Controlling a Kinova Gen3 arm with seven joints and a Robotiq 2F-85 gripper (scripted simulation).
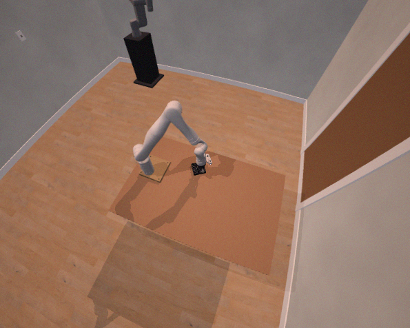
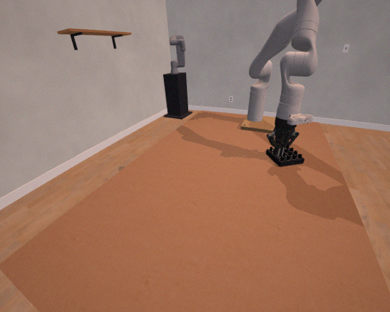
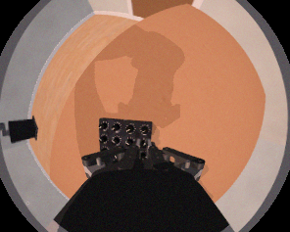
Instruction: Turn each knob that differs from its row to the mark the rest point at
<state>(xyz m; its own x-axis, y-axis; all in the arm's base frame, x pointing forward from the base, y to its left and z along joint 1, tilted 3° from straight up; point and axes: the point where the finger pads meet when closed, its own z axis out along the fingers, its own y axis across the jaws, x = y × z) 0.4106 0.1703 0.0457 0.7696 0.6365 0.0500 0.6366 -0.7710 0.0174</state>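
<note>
Knob box (image 1: 199,173) (image 2: 290,162) (image 3: 123,134) sits flat on the orange worktop (image 1: 233,211) (image 2: 188,218) (image 3: 220,97), at 3 o'clock from the arm's base plate (image 1: 165,169) (image 2: 247,127) in top view. Fingers (image 2: 280,152) point down, drawn nearly together among the knobs, toward the box's 5 o'clock corner in wrist view. Can't tell if a knob is gripped. Pointer lines too small to read.

The knob box's (image 1: 196,173) (image 2: 290,163) (image 3: 124,121) nearer rows hide behind the gripper (image 1: 200,165) (image 2: 280,153) (image 3: 144,146); printed names are too small.
</note>
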